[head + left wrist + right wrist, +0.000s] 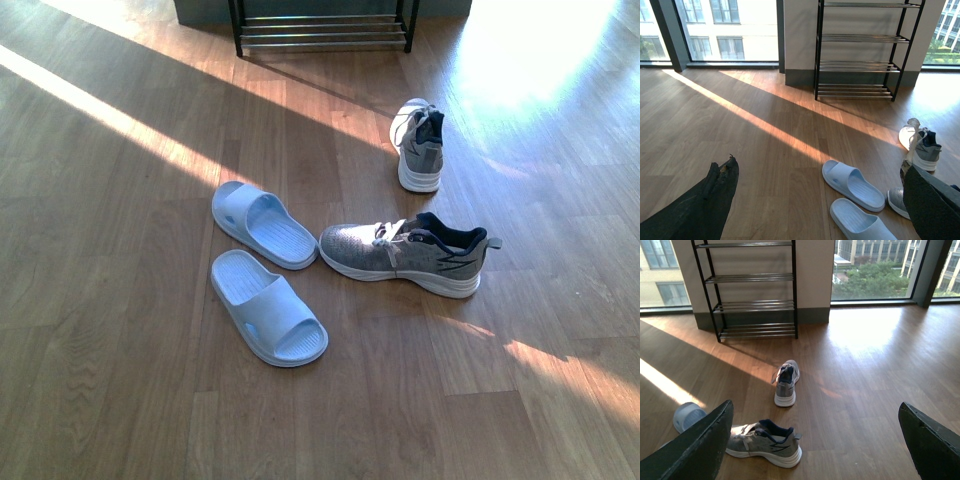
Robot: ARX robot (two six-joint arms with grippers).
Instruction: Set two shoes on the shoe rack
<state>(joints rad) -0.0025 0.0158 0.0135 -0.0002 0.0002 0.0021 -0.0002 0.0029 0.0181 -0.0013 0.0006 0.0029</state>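
Left gripper point(820, 167) stands wide open, holding and touching nothing; right gripper point(816, 404) is likewise spread and empty, both above the wooden floor point(120, 350); the shoe rack point(322, 30) stands far off against the wall, with bare sunlit boards before it; far sneaker point(420, 145) sits upright to the right, its heel toward the robot; near sneaker point(410, 255) lies crosswise, its toe just beside the far slide point(262, 225); near slide point(268, 305) lies left of it; the dark mark on the near sneaker's side is too small to read.
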